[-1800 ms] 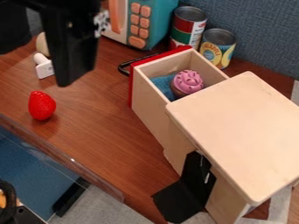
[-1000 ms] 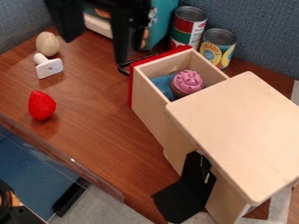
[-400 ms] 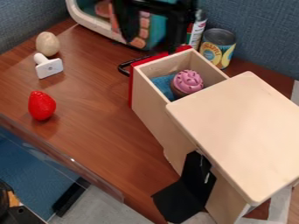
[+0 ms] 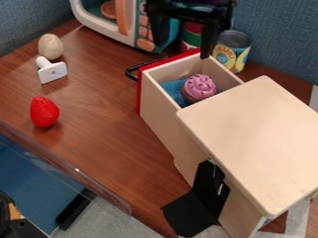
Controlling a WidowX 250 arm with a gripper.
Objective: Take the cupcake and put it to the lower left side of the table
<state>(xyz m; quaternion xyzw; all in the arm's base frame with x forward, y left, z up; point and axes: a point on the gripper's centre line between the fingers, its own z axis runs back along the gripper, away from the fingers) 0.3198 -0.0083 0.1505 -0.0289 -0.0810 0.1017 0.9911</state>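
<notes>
Observed pink swirled frosting, dark-sprinkled, over brown base on cupcake (image 4: 199, 87) (in drawer (image 4: 156, 106), beside blue cloth (image 4: 174, 89)). Noted pincer (image 4: 184, 52) above drawer's front end, spread apart.

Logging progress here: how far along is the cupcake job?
The drawer already stands open. Nothing is in hand: the open end effector hangs apart from the cupcake. Left: grasping it, lifting it out and placing it lower left on the table.

Cans (image 4: 233, 49) number two. The following occur singly: one cupcake (image 4: 200, 87), one strawberry (image 4: 44, 112), one egg-shaped object (image 4: 51, 46), one white handled block (image 4: 52, 73), one toy microwave (image 4: 104, 25), one wooden cabinet (image 4: 255, 139), one drawer (image 4: 156, 108) and one blue cloth (image 4: 173, 89).
</notes>
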